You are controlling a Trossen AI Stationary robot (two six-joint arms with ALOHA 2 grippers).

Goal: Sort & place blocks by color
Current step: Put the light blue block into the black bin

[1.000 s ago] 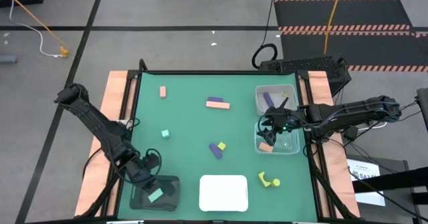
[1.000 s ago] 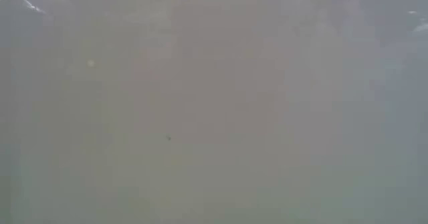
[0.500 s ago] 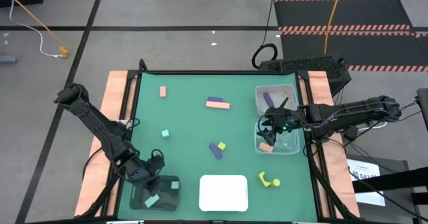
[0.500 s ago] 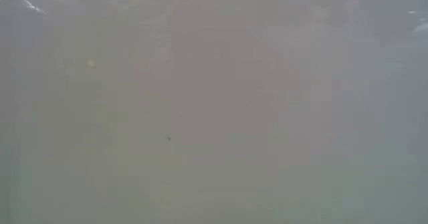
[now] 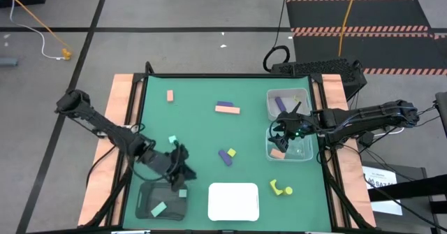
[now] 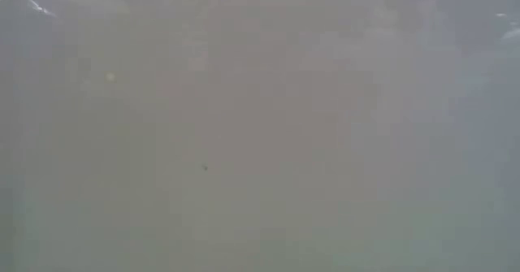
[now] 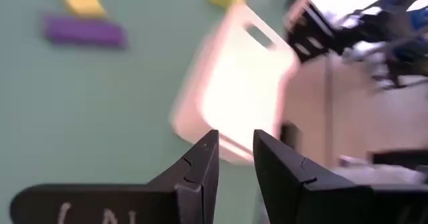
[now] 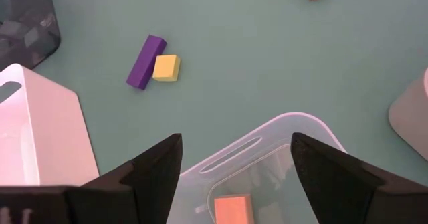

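Green matting covers the table (image 5: 202,122), and every place here is given from the white tray (image 5: 234,200) at its near edge.

Just left of the white tray sits the black tray (image 5: 150,192). It holds 1 mint block (image 5: 159,208). A 2nd mint piece (image 5: 182,193) lies at the black tray's edge facing the white tray; whether it is inside or on the rim I cannot tell.

The left gripper (image 5: 185,178) hangs above that edge, up and left of the white tray. In its wrist view the 2 fingers (image 7: 200,160) are drawn nearly together with only a thin gap, pinching nothing.

Farther left and back lies a mint cube (image 5: 172,140), and a salmon block (image 5: 170,95) well beyond it.

Straight back from the white tray a purple bar (image 5: 225,157) touches a yellow cube (image 5: 232,151). Farther back a second purple bar (image 5: 224,104) lies against a salmon bar (image 5: 227,110).

Just right of the white tray lies a yellow odd-shaped piece (image 5: 281,188).

Right and back stand 2 clear trays. The nearer one (image 5: 304,154) holds a salmon block (image 5: 277,153); the farther one (image 5: 269,105) holds a purple block (image 5: 280,104).

The right gripper (image 5: 277,133) hovers over the nearer clear tray, its fingers (image 8: 157,167) spread wide and empty.
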